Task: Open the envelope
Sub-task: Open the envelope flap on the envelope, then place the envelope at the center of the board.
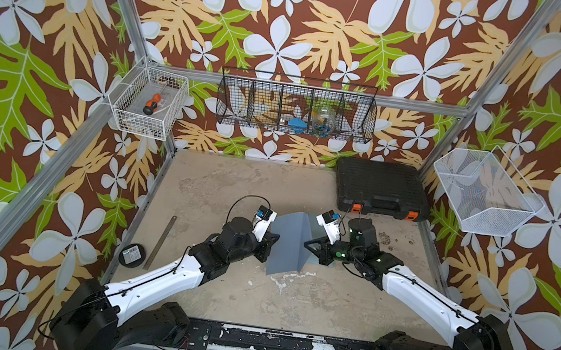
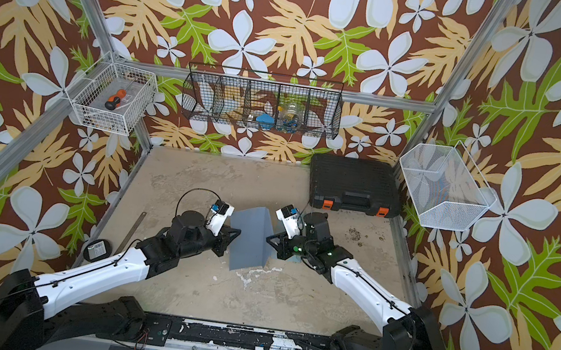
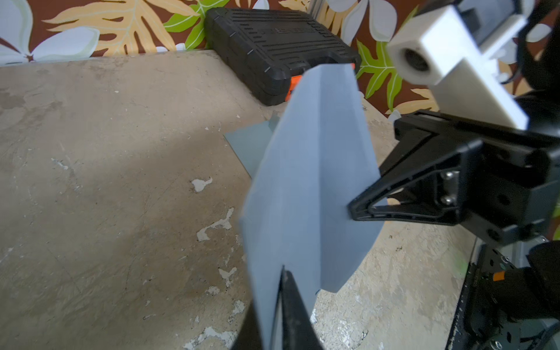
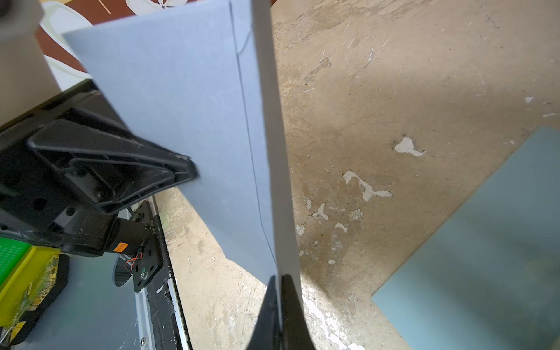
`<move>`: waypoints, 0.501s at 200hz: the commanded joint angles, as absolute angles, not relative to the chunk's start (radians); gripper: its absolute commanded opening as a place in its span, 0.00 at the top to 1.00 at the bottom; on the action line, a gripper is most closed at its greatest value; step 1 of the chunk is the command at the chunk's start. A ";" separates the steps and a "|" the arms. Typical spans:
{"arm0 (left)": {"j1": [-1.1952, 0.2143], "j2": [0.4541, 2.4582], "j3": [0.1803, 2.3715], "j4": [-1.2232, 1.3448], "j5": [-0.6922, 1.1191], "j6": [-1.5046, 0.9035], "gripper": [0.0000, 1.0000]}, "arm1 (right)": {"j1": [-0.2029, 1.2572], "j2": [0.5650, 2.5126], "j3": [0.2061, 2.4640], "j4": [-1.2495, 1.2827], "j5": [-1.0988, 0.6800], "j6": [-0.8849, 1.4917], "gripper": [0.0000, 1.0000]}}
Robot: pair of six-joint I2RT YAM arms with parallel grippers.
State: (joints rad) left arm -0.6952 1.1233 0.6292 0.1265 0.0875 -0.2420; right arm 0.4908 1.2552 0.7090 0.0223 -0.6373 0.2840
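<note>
Right fingers point(image 4: 292, 315) clenched on envelope point(image 1: 286, 243) panel, upright over mid-surface point(image 1: 233, 184). Left fingers point(image 3: 292, 303) straddle opposite edge; grip cannot be told. Advice: spread panels slowly, avoiding tear.

Two arms point(image 1: 163, 274) point(image 1: 418, 289), three wire baskets point(image 1: 121, 118) point(image 1: 237, 104) point(image 1: 487, 217) (two white, one black), one case point(image 1: 381, 182), one ruler point(image 1: 160, 243), one envelope point(image 1: 284, 242).

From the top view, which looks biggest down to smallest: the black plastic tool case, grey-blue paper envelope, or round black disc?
In a top view:
1. black plastic tool case
2. grey-blue paper envelope, raised nearer the camera
3. round black disc, clearly smallest
</note>
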 commanded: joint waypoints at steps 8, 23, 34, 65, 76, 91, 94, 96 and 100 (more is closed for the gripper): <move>-0.675 1.142 0.650 0.071 -0.030 -0.310 0.60 | 0.491 1.287 0.711 0.035 -0.663 0.310 1.00; -0.670 1.144 0.667 0.033 -0.100 -0.336 0.49 | 0.491 1.328 0.712 0.036 -0.653 0.343 1.00; -0.670 1.140 0.674 0.008 -0.145 -0.351 0.44 | 0.491 1.363 0.716 0.044 -0.647 0.382 1.00; -0.670 1.095 0.687 -0.050 -0.234 -0.392 0.40 | 0.492 1.471 0.736 0.072 -0.679 0.481 1.00; -0.670 1.067 0.684 -0.047 -0.219 -0.389 0.40 | 0.492 1.498 0.732 0.112 -0.697 0.531 1.00; -0.670 1.035 0.670 -0.023 -0.187 -0.386 0.39 | 0.492 1.539 0.726 0.164 -0.718 0.577 1.00; -0.670 1.031 0.667 -0.015 -0.176 -0.383 0.39 | 0.492 1.548 0.724 0.175 -0.722 0.583 1.00; -0.670 1.028 0.664 -0.009 -0.167 -0.381 0.39 | 0.492 1.555 0.725 0.180 -0.724 0.587 1.00; -0.670 1.026 0.659 0.000 -0.150 -0.377 0.39 | 0.493 1.569 0.728 0.184 -0.720 0.592 1.00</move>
State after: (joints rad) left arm -0.6708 1.0531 0.6769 -0.0296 -0.1818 -0.3721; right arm 0.4915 1.5200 0.7273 0.0845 -0.6815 0.4980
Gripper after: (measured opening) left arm 0.607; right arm 0.051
